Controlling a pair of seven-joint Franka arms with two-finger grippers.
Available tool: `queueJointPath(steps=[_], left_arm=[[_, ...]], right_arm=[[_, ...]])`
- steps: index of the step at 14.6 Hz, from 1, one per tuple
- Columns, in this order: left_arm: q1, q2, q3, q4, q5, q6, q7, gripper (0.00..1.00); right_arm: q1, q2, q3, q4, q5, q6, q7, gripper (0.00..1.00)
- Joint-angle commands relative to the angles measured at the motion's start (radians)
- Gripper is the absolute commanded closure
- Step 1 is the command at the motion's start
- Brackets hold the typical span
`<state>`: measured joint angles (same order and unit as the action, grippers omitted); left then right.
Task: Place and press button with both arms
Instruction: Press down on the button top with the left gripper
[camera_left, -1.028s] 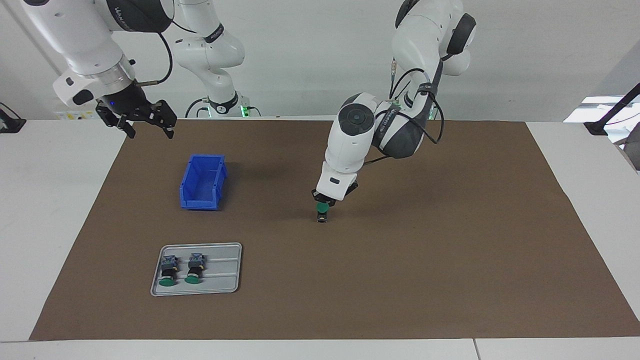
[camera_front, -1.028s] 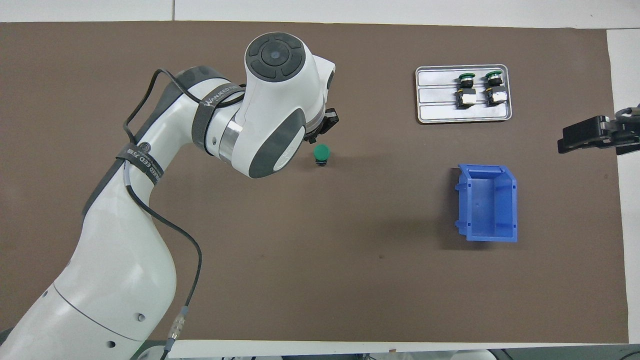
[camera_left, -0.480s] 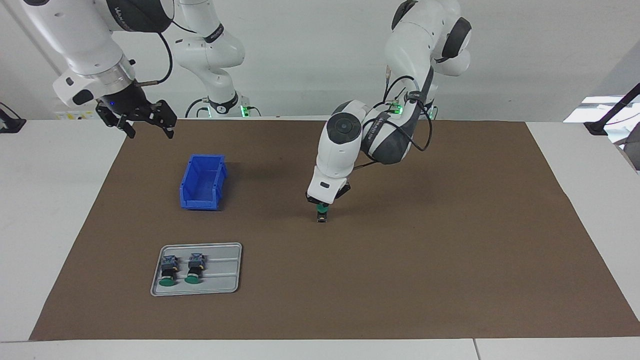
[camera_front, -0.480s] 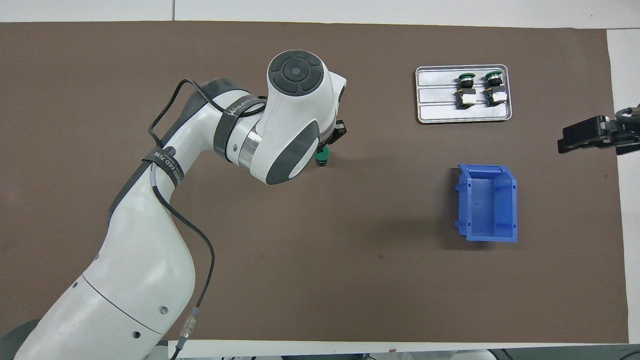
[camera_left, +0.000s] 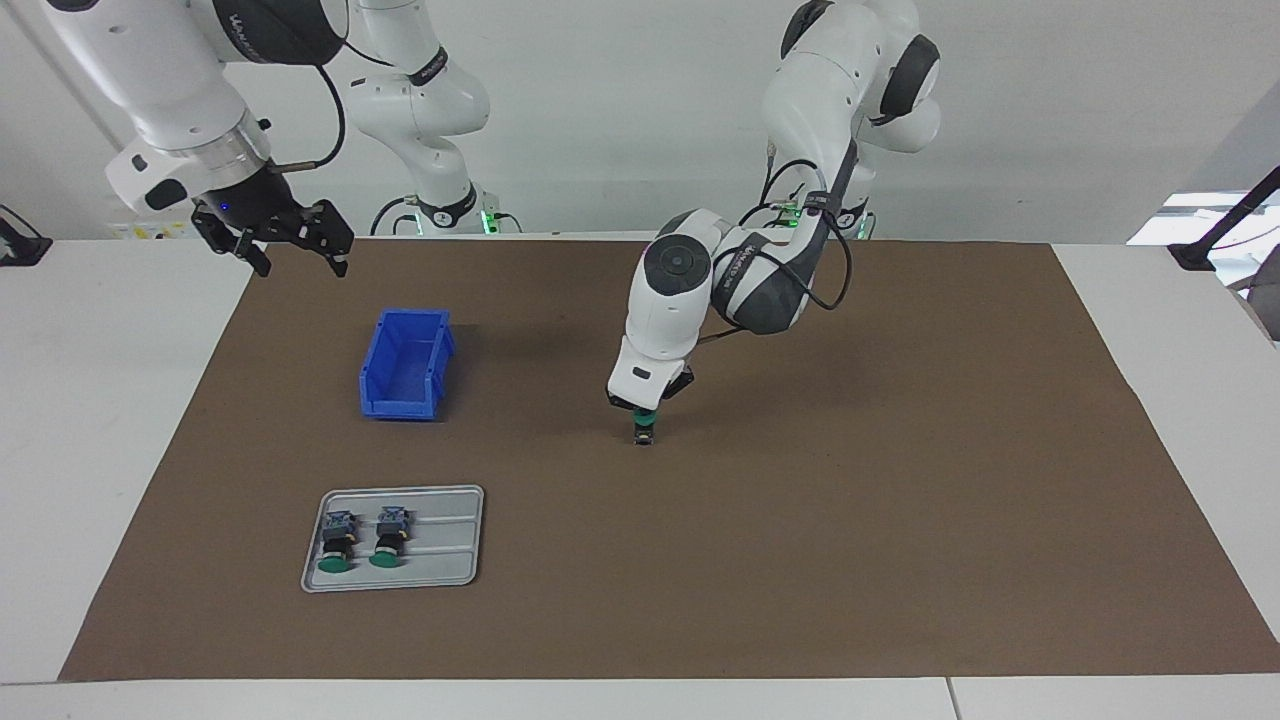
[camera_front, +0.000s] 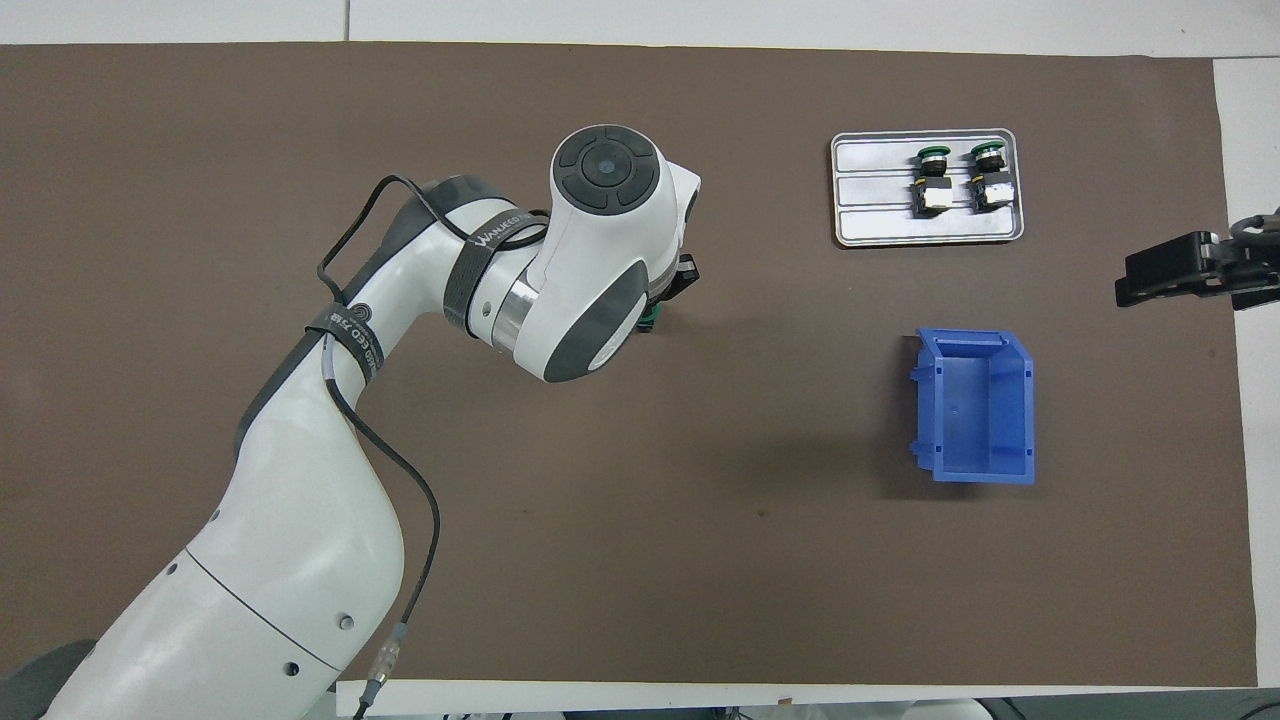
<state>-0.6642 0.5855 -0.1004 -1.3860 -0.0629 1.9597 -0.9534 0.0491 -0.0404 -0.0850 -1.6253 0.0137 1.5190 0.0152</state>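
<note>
One button (camera_left: 645, 428) stands upright on the brown mat (camera_left: 900, 500) near the middle of the table, green cap up. My left gripper (camera_left: 645, 403) is straight over it, fingers together, with its tip down on the cap. In the overhead view the left wrist hides the gripper and all but a green sliver of this button (camera_front: 648, 320). Two more buttons (camera_left: 336, 543) (camera_left: 388, 540) lie on a grey tray (camera_left: 450, 540). My right gripper (camera_left: 300, 262) waits open and empty in the air at the mat's edge, at the right arm's end of the table.
A blue bin (camera_left: 405, 365) (camera_front: 975, 405) stands open on the mat, nearer to the robots than the tray (camera_front: 880, 200). The two spare buttons (camera_front: 932, 175) (camera_front: 990, 175) lie side by side at one end of the tray.
My left gripper has moved from beside the upright button to over it and come down onto its green cap, which is now mostly covered from above. The right arm has not moved.
</note>
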Motion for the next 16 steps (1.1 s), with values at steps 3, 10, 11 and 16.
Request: queueJointPath(steps=[3, 10, 11, 16], left_arm=[[-0.017, -0.009, 0.011, -0.099, 0.043, 0.073, -0.002, 1.0], [-0.015, -0.019, 0.018, 0.005, -0.003, -0.048, -0.03, 0.98], [-0.015, -0.021, 0.016, 0.015, -0.003, -0.053, -0.033, 0.97], [0.023, -0.11, 0.027, 0.029, 0.003, -0.087, -0.047, 0.6]], right_arm=[[-0.011, -0.019, 0.011, -0.021, -0.012, -0.005, -0.023, 0.01], [-0.011, -0.019, 0.011, -0.021, -0.012, -0.005, -0.023, 0.01], [-0.011, -0.019, 0.011, -0.021, -0.011, -0.005, -0.021, 0.01], [-0.011, -0.019, 0.011, -0.021, -0.012, -0.005, -0.023, 0.01]])
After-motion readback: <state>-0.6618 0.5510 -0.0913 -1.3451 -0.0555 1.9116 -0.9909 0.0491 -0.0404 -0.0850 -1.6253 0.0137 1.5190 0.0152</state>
